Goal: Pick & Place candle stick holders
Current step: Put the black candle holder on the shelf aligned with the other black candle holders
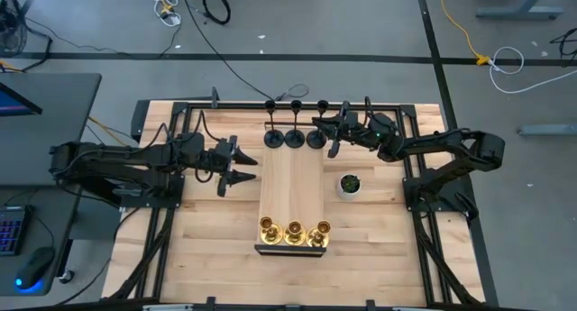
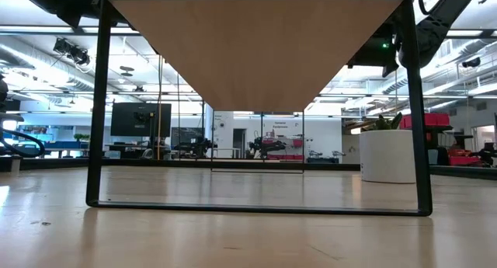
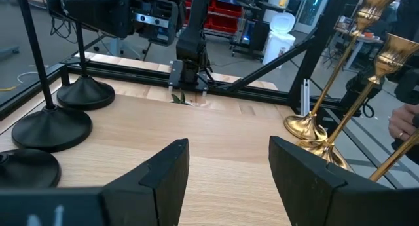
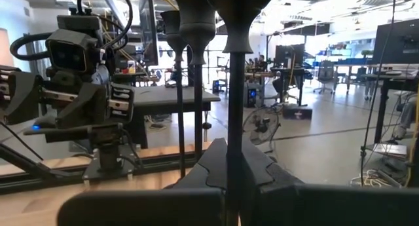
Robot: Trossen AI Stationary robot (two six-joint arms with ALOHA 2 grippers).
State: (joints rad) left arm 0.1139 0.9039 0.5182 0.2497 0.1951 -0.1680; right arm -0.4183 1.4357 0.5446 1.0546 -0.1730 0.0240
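Note:
Three matte black candle stick holders [image 1: 294,138] stand on their round bases in a row at the far end of a raised wooden board [image 1: 288,189]. Three brass-gold holders [image 1: 294,232] stand on their bases at its near end. My right gripper [image 1: 327,131] is at the rightmost black holder [image 1: 316,138] and is shut on it. My left gripper [image 1: 236,167] is open and empty at the board's left edge. In the left wrist view its fingers [image 3: 163,180] stand apart above the board, with the black bases [image 3: 52,128] on one side and the gold holders [image 3: 308,128] on the other. My right gripper pinches the thin stem [image 4: 234,121] of the rightmost black holder between its two fingers, below the cup [image 4: 239,3]. The fingers come level from the table's right side and lie across the stem. The holder is upright, and its base [image 3: 85,95] rests on the board.
A small white pot with a green plant [image 1: 349,185] stands on the table right of the board; it also shows in the low view [image 2: 386,155]. The board stands on a black metal frame [image 2: 101,105] above the tabletop. Black rails [image 1: 297,104] edge the table.

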